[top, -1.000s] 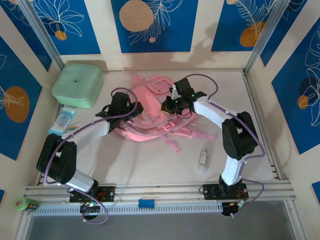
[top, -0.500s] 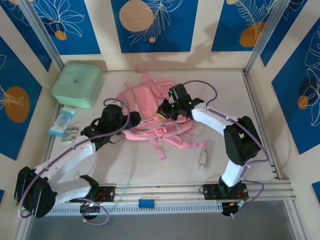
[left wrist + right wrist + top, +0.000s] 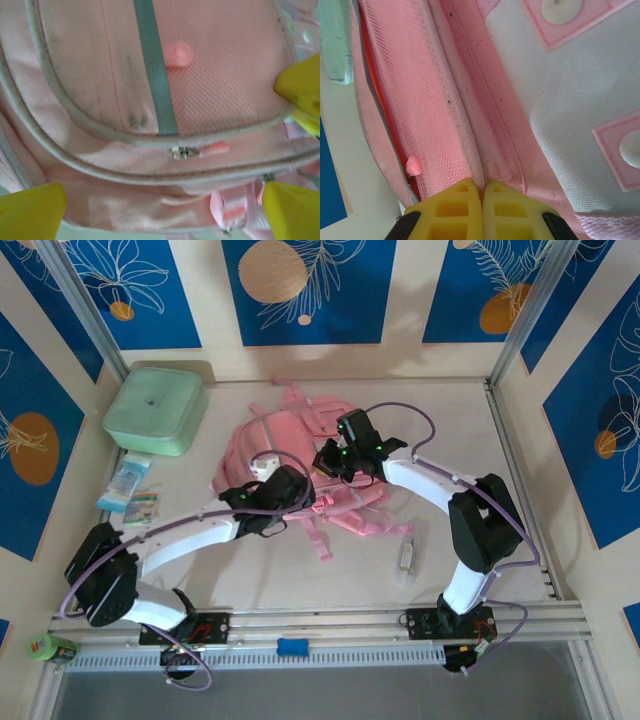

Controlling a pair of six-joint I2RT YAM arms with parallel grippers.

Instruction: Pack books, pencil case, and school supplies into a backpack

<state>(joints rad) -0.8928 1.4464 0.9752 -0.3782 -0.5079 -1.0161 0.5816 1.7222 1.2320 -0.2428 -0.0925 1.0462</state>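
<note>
The pink backpack (image 3: 285,445) lies flat in the middle of the table, straps toward the arms. My left gripper (image 3: 282,487) hovers over its near edge, open wide. In the left wrist view its yellow fingertips (image 3: 31,209) stand far apart above a zipped front pocket (image 3: 200,90) with nothing between them. My right gripper (image 3: 332,457) is shut on a fold of the backpack's pink mesh seam (image 3: 485,165) at the bag's right side. The school supplies, a slim stick in a clear wrapper (image 3: 407,558), lie on the table to the right. The books and the pencil case are out of view.
A mint-green lidded box (image 3: 155,408) sits at the back left, with pale blue packets (image 3: 128,485) in front of it. Loose pink straps (image 3: 345,522) trail toward the near right. Frame posts and walls bound the table on three sides.
The left arm swung right, from the backpack's left side to its near edge, and its jaws opened wide. The backpack dropped flat. The right gripper stayed shut on the fabric.
</note>
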